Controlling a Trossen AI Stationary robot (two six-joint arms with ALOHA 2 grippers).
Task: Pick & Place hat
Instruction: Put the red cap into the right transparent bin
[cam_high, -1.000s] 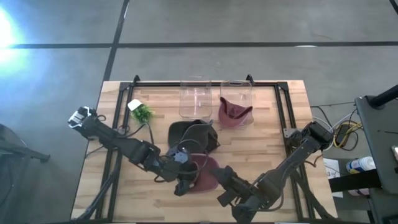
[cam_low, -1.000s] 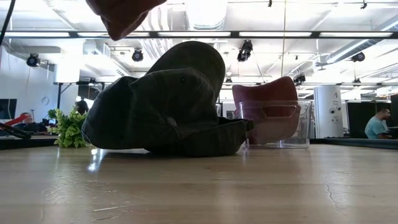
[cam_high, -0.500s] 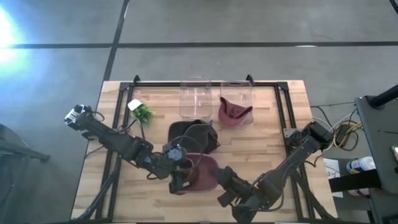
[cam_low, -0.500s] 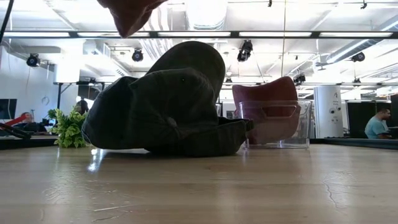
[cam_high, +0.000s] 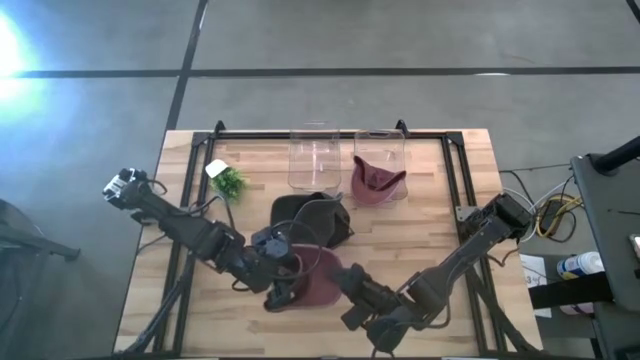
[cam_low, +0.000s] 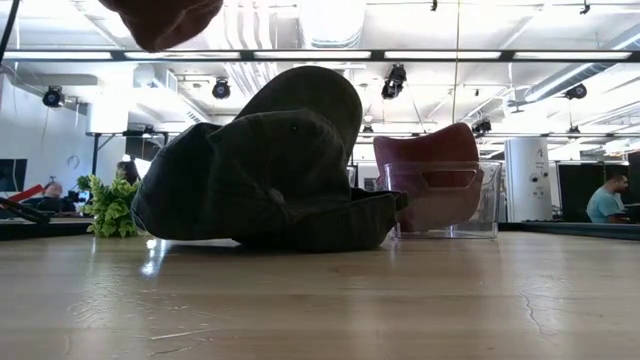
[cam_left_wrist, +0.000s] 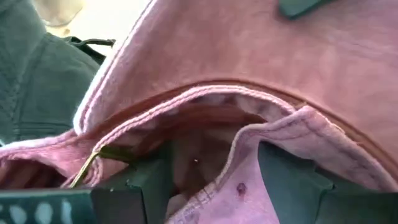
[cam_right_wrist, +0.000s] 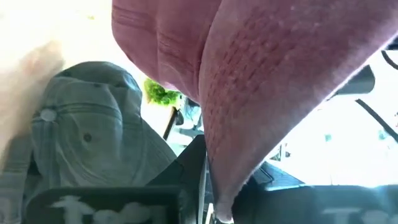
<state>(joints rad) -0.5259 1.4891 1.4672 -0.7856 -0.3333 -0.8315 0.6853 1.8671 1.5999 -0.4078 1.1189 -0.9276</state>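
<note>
- Two hands meet at one dusty-pink cloth cap (cam_high: 318, 280) in the high view, near the front of the wooden worktop (cam_high: 420, 225). The left hand (cam_high: 281, 291) has slid further toward the left since a second ago and its fingers have spread apart, while the right hand (cam_high: 350, 300) has barely moved on the other side, clamped on the cap's edge.
- That looks like a handover: the right arm now carries the cap, so the left can let go.
- At the back stand two clear plastic bins: the left bin (cam_high: 309, 157) looks empty, the right bin (cam_high: 379, 165) holds a dark red cap (cam_high: 376, 181). A dark green cap (cam_high: 312, 218) lies on the boards between.
- Low view: the pink cap hangs at the top edge, further left than before, clear of the worktop; the green cap fills the middle, the red cap sits in its bin behind.
- Left wrist view: pink fabric bunches between widely spaced fingers (cam_left_wrist: 134, 193).
- Right wrist view: pink cloth is pinched between closed fingers.
</note>
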